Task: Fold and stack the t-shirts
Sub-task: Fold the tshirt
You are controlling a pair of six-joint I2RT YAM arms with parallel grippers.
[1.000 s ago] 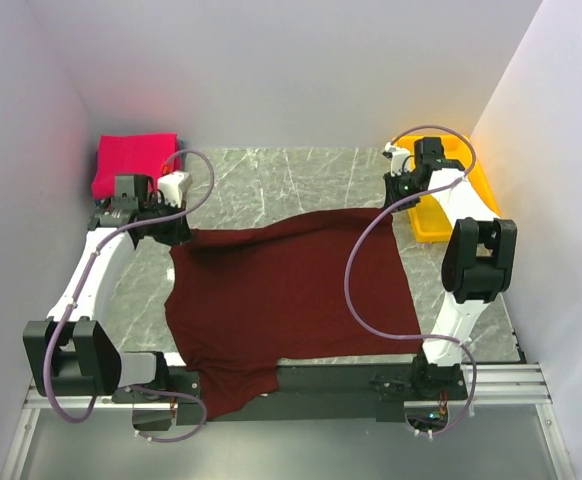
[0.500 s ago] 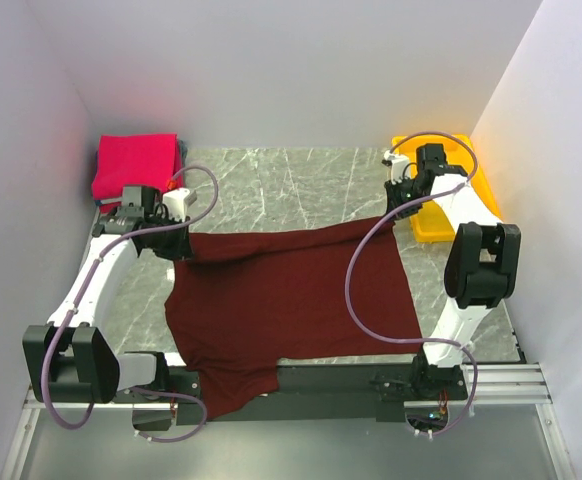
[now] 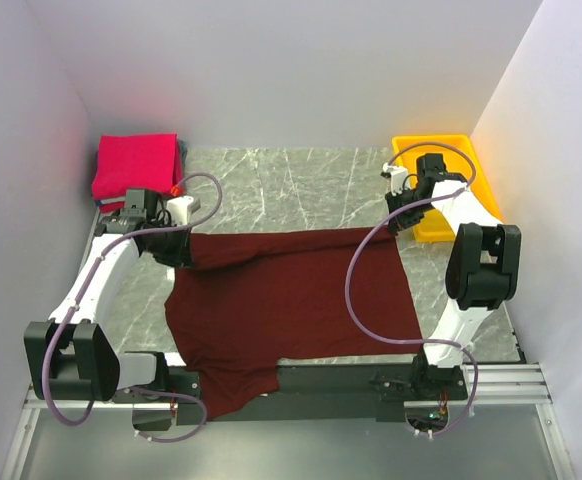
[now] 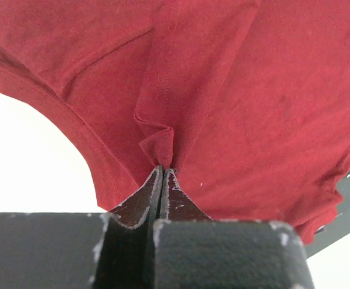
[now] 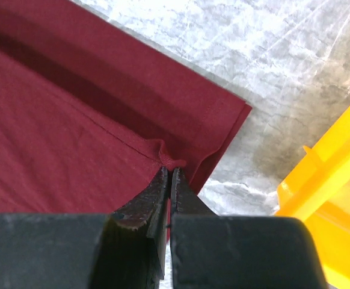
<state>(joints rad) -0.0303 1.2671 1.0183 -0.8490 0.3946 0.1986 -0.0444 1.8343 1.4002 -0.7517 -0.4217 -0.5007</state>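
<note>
A dark maroon t-shirt [image 3: 291, 295] lies spread across the marble table, its near left corner hanging over the front rail. My left gripper [image 3: 183, 250] is shut on a pinch of its far left edge [image 4: 157, 147]. At the far right corner my right gripper [image 3: 396, 222] is shut on a fold of the hem [image 5: 169, 158]. The far edge runs taut between the two grippers. A bright pinkish-red t-shirt [image 3: 136, 165] rests folded at the back left corner.
A yellow plastic tray [image 3: 461, 175] stands at the back right, close to my right wrist, and shows again as the yellow tray [image 5: 331, 180] in the right wrist view. Grey walls enclose the table on three sides. The black front rail [image 3: 351, 380] runs along the near edge.
Both grippers have drawn the maroon shirt's far edge toward me and lower, so that edge now runs straighter. The right wrist is still close to the yellow tray.
</note>
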